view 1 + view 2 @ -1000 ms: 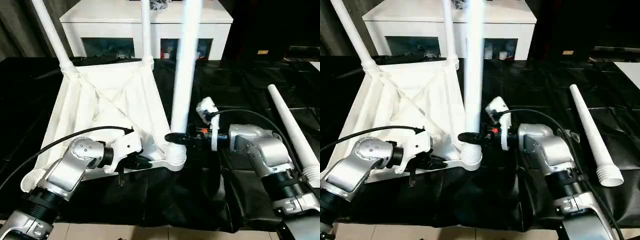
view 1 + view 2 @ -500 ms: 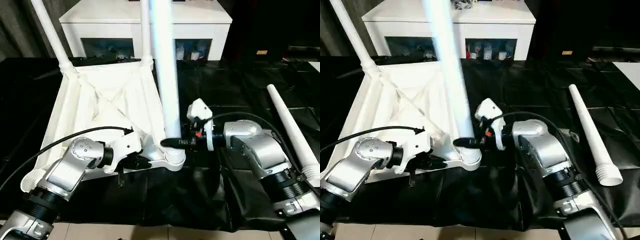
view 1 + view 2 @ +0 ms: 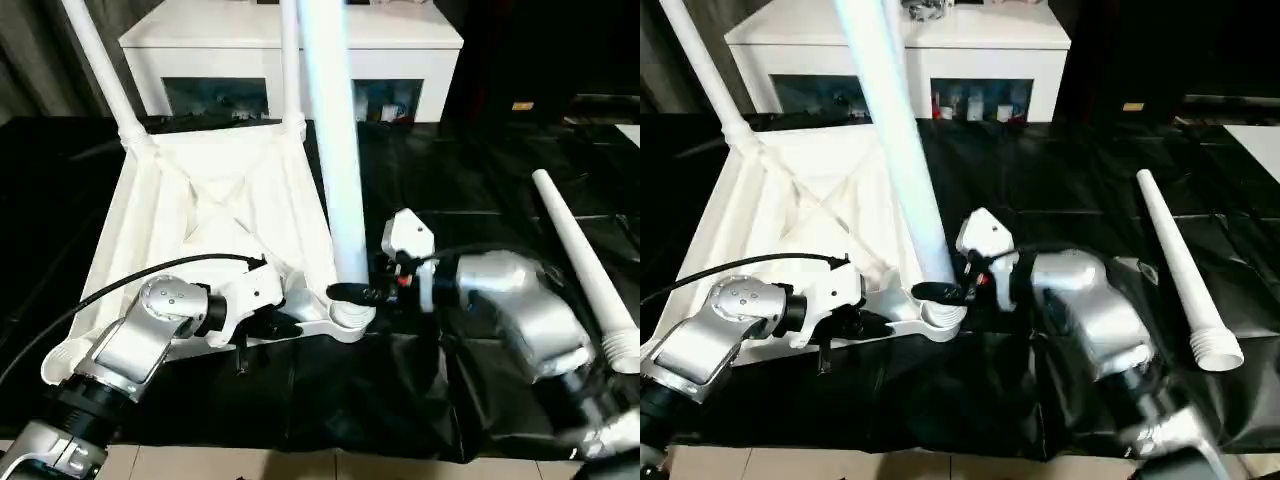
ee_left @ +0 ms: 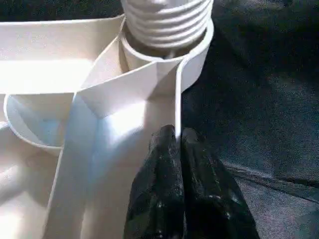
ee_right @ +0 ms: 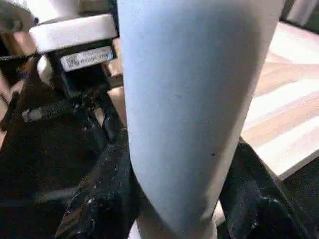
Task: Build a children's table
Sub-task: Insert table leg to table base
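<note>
Now at frame centre: upturned tabletop (image 3: pixel 215 215) on black-covered counter (image 3: pixel 470 180), ribbed underside up. Two legs (image 3: pixel 100 70) standing in the far corner sockets, upper left. Third leg (image 3: pixel 335 150) leaning in the near right socket (image 3: pixel 345 318), right gripper (image 3: pixel 350 293) fingers (image 5: pixel 104 199) clamped around its base. Left gripper (image 4: pixel 179 142) fingers together, seemingly pinching the tabletop's thin rim beside that socket. Fourth leg (image 3: pixel 585 265) lying at right, well apart.

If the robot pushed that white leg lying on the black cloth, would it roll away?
The loose leg is a smooth round tube, so it would probably roll. It tapers, so it would likely curve, not go straight. The ribbed wide end may slow it slightly.
</note>
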